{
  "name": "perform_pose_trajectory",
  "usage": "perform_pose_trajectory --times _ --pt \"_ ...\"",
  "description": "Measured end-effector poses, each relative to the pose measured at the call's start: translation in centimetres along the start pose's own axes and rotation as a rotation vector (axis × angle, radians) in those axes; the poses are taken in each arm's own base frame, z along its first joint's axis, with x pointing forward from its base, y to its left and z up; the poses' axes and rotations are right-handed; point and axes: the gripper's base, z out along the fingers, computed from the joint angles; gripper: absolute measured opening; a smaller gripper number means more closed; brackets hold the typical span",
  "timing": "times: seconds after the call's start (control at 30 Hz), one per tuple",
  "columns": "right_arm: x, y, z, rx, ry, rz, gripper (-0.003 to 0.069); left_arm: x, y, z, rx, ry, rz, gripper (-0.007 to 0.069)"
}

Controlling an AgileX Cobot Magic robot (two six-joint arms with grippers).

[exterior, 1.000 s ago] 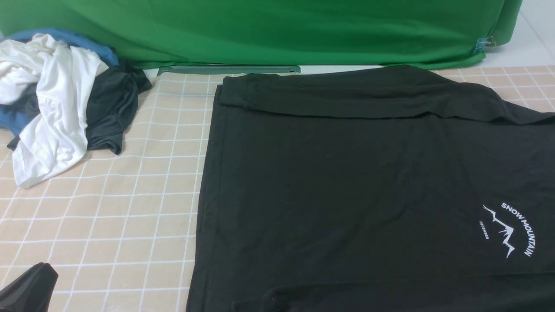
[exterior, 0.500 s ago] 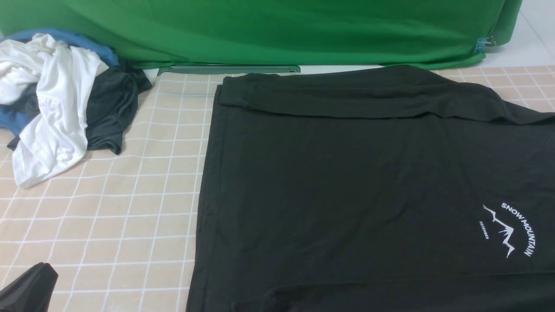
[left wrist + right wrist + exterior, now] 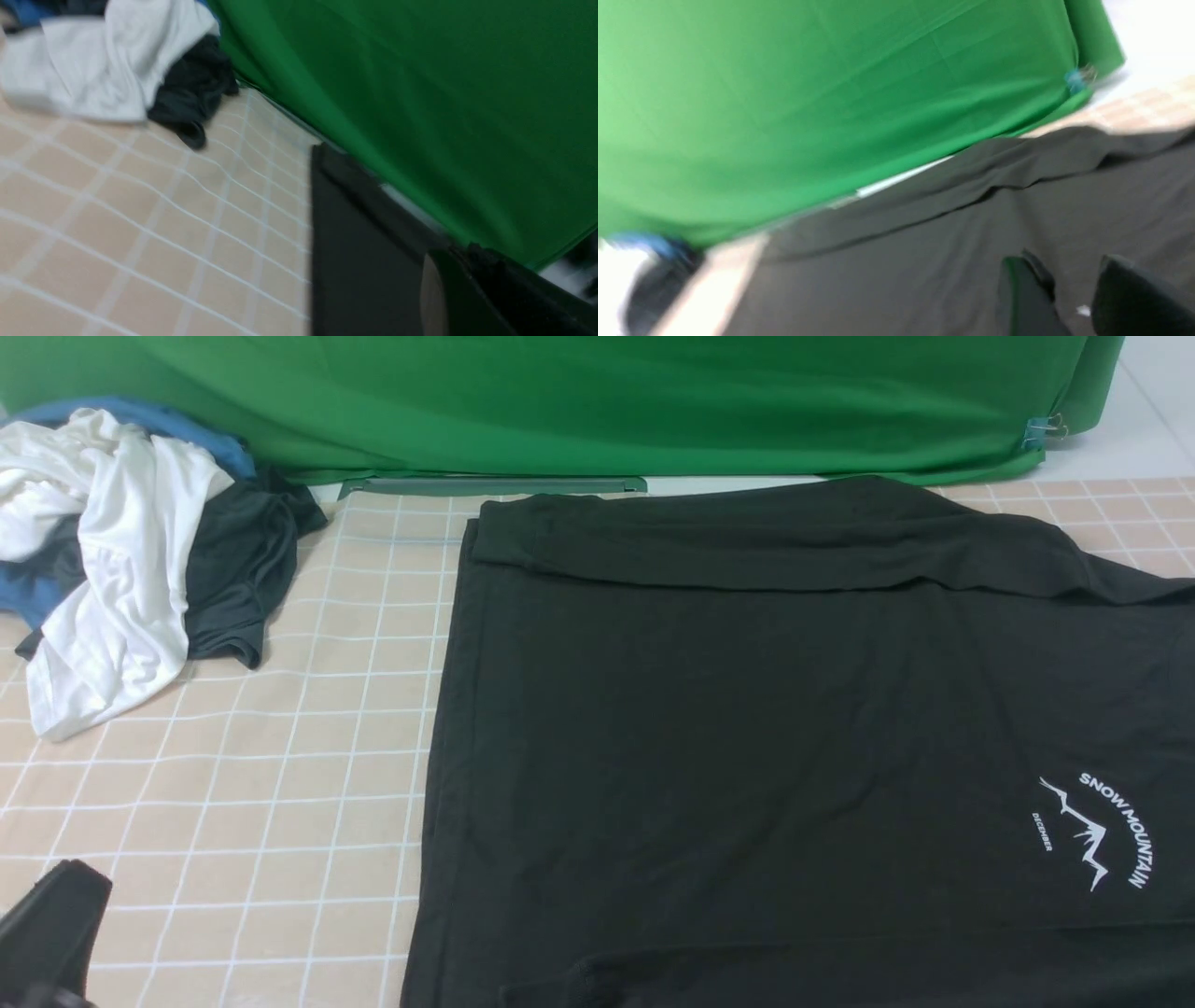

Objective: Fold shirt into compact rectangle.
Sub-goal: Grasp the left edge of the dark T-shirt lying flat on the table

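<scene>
Shirt (image 3: 747, 728), a black T-shirt, is seen in the front view spread flat on the beige checked tablecloth (image 3: 280, 784), filling the middle and right of the table and running off the right and near edges. A band of its fabric (image 3: 747, 541) is folded over the body along the far side, close under the green backdrop (image 3: 597, 401), and the white "SNOW MOUNTAIN" print (image 3: 1097, 831) lies near the right edge. Well apart, at the far left, a crumpled pile is made up of a white garment (image 3: 112, 569), a dark grey garment (image 3: 243, 569) and a blue garment (image 3: 140, 420). Only a black part of the left gripper (image 3: 51, 933) is visible at the near left corner, clear of the shirt. In the left wrist view, which is blurred, the shirt's left edge (image 3: 355, 242) is seen beside the left gripper (image 3: 467, 298), whose jaws are pressed together; nothing can be made out between them. In the right wrist view, also blurred, the right gripper (image 3: 1064, 280) is held above the shirt (image 3: 901, 261) with its jaws spread apart and nothing pinched between them.
</scene>
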Motion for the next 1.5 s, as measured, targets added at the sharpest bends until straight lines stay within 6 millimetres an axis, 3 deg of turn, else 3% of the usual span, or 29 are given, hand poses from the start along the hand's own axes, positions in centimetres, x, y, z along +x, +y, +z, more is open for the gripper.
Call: perform_pose_trajectory --times 0.07,0.13,0.3,0.5,0.57,0.7,0.83,0.93,1.07,1.2,1.33,1.5 --pt "0.0 0.0 0.0 -0.003 -0.002 0.070 0.0242 0.0 -0.2 0.0 0.020 0.007 -0.303 0.0017" --pt "-0.1 0.1 0.0 -0.007 -0.009 0.098 0.0242 0.0 -0.3 0.0 0.030 0.008 -0.428 0.0017" --pt "-0.2 0.2 0.0 -0.018 -0.026 0.111 0.0223 -0.2 -0.3 0.0 0.040 -0.007 -0.509 0.0017" --pt "-0.9 0.6 -0.2 -0.029 -0.038 0.087 0.0052 -1.5 -0.4 -0.1 0.082 -0.153 -0.510 0.0017" --pt "-2.9 2.1 -0.5 -0.051 -0.064 0.041 0.0031 -2.0 -0.9 -0.3 0.099 -0.162 -0.501 0.0017" --pt "-6.9 5.0 -0.3 -0.027 -0.004 -0.120 0.0028 -4.9 -4.4 -0.9 0.135 -0.079 -0.358 0.0017" --pt "-9.8 7.4 1.4 0.045 0.212 -0.323 0.0028 -7.6 -7.9 0.1 0.045 0.156 -0.174 0.0017" --pt "-10.8 8.3 3.7 0.109 0.494 -0.456 0.0028 -8.0 -9.5 2.6 -0.081 0.506 -0.024 0.0017" --pt "-10.1 7.9 6.7 0.134 0.791 -0.582 0.0028 -6.1 -8.9 6.5 -0.194 0.971 0.066 0.0017" --pt "-9.2 7.4 7.9 0.128 0.927 -0.626 0.0028 -3.6 -7.1 8.6 -0.281 1.245 0.046 0.0017" --pt "-8.9 7.2 8.2 0.125 0.974 -0.631 0.0034 -0.5 -6.6 9.3 -0.287 1.368 0.033 0.0017" --pt "-8.9 7.3 8.3 0.120 0.958 -0.634 0.0053 2.8 -8.9 9.9 -0.239 1.364 0.103 0.0017"
